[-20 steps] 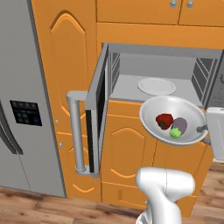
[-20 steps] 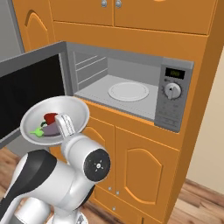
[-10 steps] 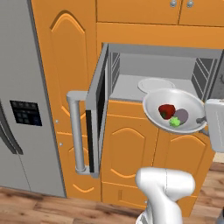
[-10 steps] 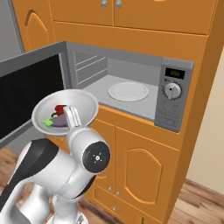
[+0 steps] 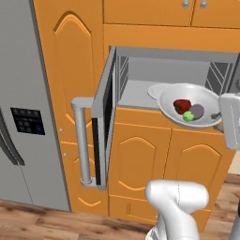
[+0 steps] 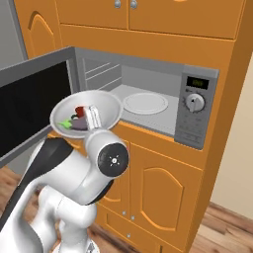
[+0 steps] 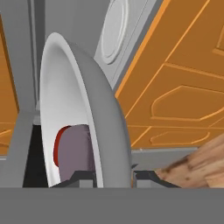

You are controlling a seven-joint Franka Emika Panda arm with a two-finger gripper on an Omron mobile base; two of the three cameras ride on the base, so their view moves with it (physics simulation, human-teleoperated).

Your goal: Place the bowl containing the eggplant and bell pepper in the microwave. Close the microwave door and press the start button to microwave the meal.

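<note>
Two-finger gripper [image 7: 113,176] clamped on the rim of the wide pale grey-white bowl [image 5: 187,104], held at the mouth of the grey built-in microwave [image 6: 148,99], red bell pepper [image 5: 181,105] at 9 o'clock of dull purple eggplant [image 5: 197,110]. Risk: bowl may tilt and spill, or strike the cavity's front edge.

A grey fridge [image 5: 26,108] with a dark panel [image 5: 27,121] stands at nine o'clock; orange cabinets [image 5: 140,161] and what looks like wooden flooring [image 6: 227,222] lie below.
</note>
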